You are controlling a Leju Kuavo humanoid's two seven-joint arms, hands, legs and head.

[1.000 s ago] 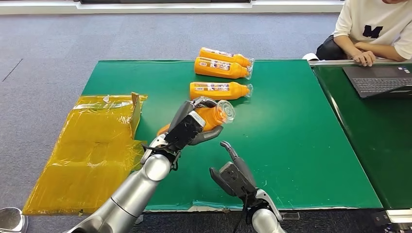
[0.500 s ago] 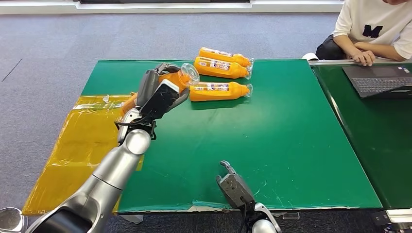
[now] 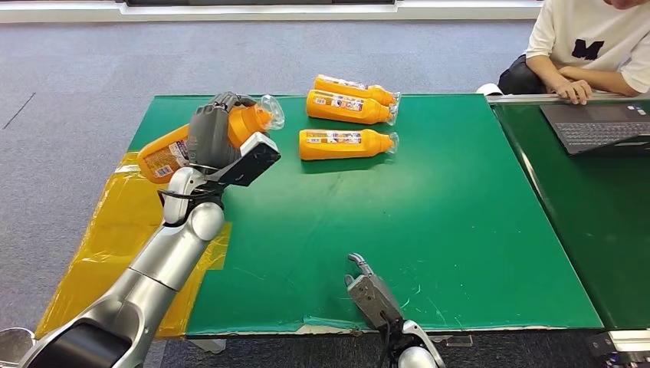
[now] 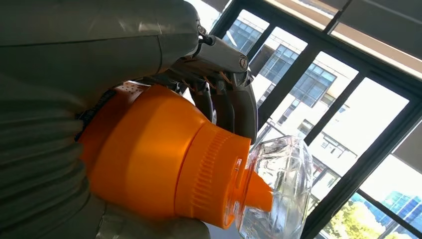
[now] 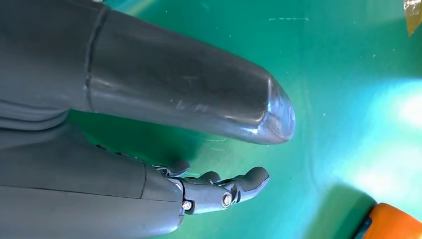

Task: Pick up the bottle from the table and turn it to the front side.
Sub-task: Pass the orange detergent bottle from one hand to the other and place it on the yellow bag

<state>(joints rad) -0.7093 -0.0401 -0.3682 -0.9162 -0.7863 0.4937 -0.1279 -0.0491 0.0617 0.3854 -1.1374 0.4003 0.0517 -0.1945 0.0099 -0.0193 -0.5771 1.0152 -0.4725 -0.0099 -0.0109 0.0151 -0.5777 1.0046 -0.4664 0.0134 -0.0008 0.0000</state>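
Four orange bottles were seen in the head view, one gripped by the left hand (image 3: 218, 146) above the green table's (image 3: 429, 222) far left corner, clear cap pointing right. The right hand (image 3: 368, 295) was held with fingers apart at the near edge. In the left wrist view, fingers (image 4: 226, 102) were wrapped around the bottle's shoulder. In the right wrist view, the fingers were spread above the table.

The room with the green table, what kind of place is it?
Probably an office or lab used for robot practice: grey carpet, a green work table with identical orange bottles laid out, and a person at a laptop alongside.
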